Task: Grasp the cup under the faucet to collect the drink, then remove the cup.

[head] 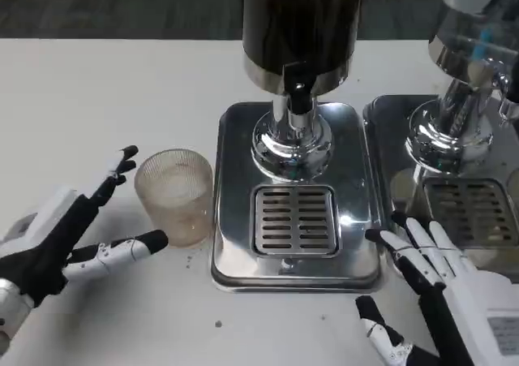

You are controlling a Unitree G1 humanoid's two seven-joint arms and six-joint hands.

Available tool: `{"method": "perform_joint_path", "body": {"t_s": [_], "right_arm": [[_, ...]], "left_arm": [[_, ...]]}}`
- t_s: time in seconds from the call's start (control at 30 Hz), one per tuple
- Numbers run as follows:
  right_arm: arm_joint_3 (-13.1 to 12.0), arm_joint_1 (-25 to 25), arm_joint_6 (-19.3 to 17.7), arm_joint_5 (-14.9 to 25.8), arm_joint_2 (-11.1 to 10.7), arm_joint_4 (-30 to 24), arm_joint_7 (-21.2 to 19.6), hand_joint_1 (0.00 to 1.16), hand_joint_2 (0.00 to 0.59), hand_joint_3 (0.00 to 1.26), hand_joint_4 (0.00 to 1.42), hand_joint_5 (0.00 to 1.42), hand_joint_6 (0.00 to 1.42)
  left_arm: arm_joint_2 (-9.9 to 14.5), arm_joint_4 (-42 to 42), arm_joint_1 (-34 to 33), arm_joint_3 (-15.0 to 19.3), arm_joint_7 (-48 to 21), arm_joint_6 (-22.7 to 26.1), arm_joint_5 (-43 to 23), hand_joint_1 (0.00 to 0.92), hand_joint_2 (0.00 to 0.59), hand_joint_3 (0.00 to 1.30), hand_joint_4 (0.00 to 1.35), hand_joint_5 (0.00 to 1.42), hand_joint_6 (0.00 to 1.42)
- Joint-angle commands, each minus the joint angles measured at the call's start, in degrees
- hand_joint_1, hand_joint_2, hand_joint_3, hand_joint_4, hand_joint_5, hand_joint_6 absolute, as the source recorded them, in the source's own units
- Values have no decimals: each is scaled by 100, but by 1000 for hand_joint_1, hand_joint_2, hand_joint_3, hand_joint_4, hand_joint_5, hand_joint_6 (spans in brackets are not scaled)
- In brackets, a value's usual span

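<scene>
Cup (174, 195) stands upright, mouth up, on the table just left of the dispenser's drip tray (296, 212). Left hand (65, 248) lies open, fingers spread around the cup's left side, no fingertip touching the cup yet. Right hand (442, 289) rests near right, fingers spread, holding nothing.

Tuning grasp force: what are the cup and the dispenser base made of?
Cup: looks like clear ribbed glass, possibly hard plastic; the table shows through its fluted wall. Dispenser base: polished metal, likely stainless steel; mirror highlights, with a slotted drip grate.
</scene>
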Motion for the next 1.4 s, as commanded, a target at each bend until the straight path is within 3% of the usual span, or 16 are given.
{"method": "perform_joint_path", "body": {"t_s": [0.03, 0.63, 1.4], "right_arm": [[-60, 37, -91, 87, 30, 35, -77, 392, 438, 219, 64, 34, 138], [-91, 139, -137, 143, 142, 48, -141, 392, 438, 228, 74, 44, 169], [-77, 87, -225, 224, 267, 147, -202, 388, 461, 228, 86, 59, 181]], "left_arm": [[-58, 90, -135, -114, -122, -16, -25, 90, 20, 0, 0, 122, 98], [-238, 224, -487, -262, -522, 320, -115, 67, 18, 1, 17, 140, 103], [-454, -459, -476, -529, 56, 1586, 429, 48, 18, 19, 34, 157, 108]]}}
